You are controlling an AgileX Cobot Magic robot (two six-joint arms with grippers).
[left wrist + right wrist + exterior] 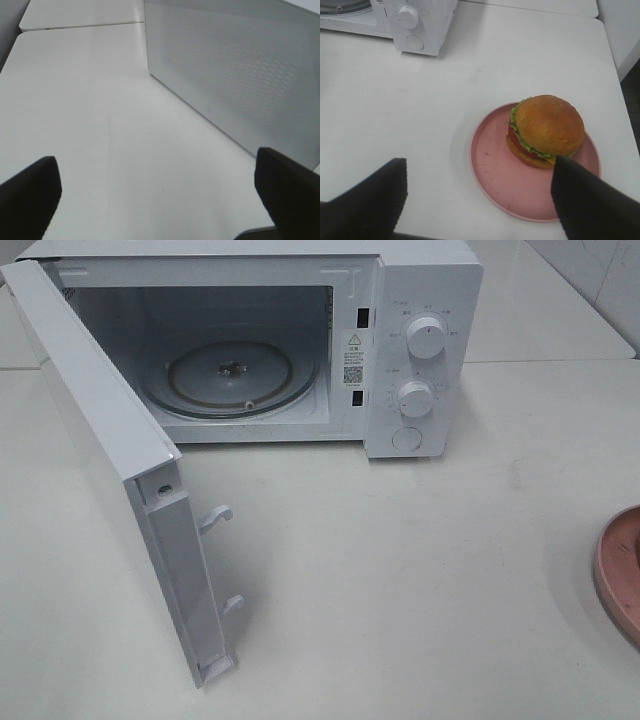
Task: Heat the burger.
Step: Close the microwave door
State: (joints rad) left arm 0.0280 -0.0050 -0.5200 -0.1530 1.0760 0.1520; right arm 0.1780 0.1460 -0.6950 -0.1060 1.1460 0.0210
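Note:
The burger [547, 127], with a golden-brown bun, green lettuce and red tomato, sits on a round pink plate [495, 170] in the right wrist view. My right gripper [479, 165] hovers above the near side of the plate, open and holding nothing; its right finger [585, 200] overlaps the plate's rim. My left gripper [155, 165] is open over bare white table beside the microwave door [235, 70]. In the exterior high view only a sliver of the plate [622, 570] shows at the right edge. The burger and both grippers are out of that view.
A white microwave [420, 340] stands at the back of the table with its door [100, 440] swung wide open to the left. Its glass turntable [230, 375] is bare. Two knobs and a button sit on its right panel. The table edge lies just right of the plate.

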